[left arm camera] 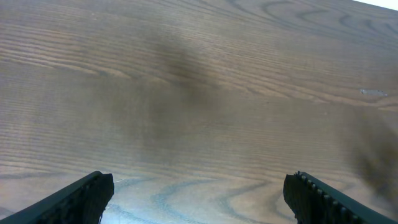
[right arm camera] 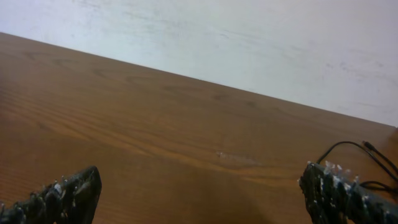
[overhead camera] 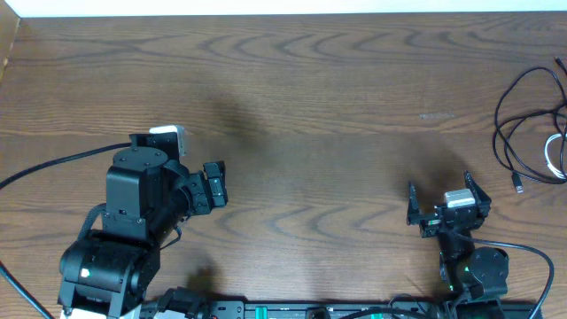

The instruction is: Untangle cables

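We see the thin black and white cables (overhead camera: 530, 124) tangled just right of our nearer, wide-open, empty right gripper (overhead camera: 440, 188).

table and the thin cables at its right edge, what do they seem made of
The table looks like wood or wood-look laminate, brown with a dull sheen: curving grain lines run across it. The black cables look sheathed in smooth rubber or plastic: they lie in loose loops. The white cable seems alike, but little of it shows.
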### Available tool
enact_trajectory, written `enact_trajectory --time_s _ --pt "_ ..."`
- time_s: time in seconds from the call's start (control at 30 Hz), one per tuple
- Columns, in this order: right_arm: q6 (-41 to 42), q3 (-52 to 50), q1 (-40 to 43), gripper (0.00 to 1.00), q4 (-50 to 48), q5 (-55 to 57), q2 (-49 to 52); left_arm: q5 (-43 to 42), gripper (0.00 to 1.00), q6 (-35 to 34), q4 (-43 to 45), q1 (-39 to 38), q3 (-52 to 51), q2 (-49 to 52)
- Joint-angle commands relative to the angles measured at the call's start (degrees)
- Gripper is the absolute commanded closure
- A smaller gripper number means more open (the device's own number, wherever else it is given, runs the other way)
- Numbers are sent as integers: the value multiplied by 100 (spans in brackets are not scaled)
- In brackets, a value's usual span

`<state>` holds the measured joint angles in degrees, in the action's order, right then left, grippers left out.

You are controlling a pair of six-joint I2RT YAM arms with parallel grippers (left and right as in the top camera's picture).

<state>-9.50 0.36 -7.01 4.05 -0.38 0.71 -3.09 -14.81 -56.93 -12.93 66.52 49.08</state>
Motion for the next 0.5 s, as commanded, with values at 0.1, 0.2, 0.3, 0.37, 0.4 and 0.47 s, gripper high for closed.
enact_trajectory --time_s 0.1,0.2,0.3,0.37,0.4,0.47 --pt "20 -4 -22 1 37 24 -42 7 7 7 0 -17 -9 0" --pt "20 -4 -22 1 37 24 -42 7 7 7 0 -17 -9 0" --pt "20 -4 -22 1 37 24 -42 7 7 7 0 -17 -9 0" --pt "20 -4 -22 1 37 24 -42 9 7 7 0 -17 -9 0" --pt "20 -4 -22 1 37 24 -42 7 8 7 0 -17 -9 0" --pt "20 -4 -22 1 37 24 -42 81 7 55 -22 -15 -9 -2"
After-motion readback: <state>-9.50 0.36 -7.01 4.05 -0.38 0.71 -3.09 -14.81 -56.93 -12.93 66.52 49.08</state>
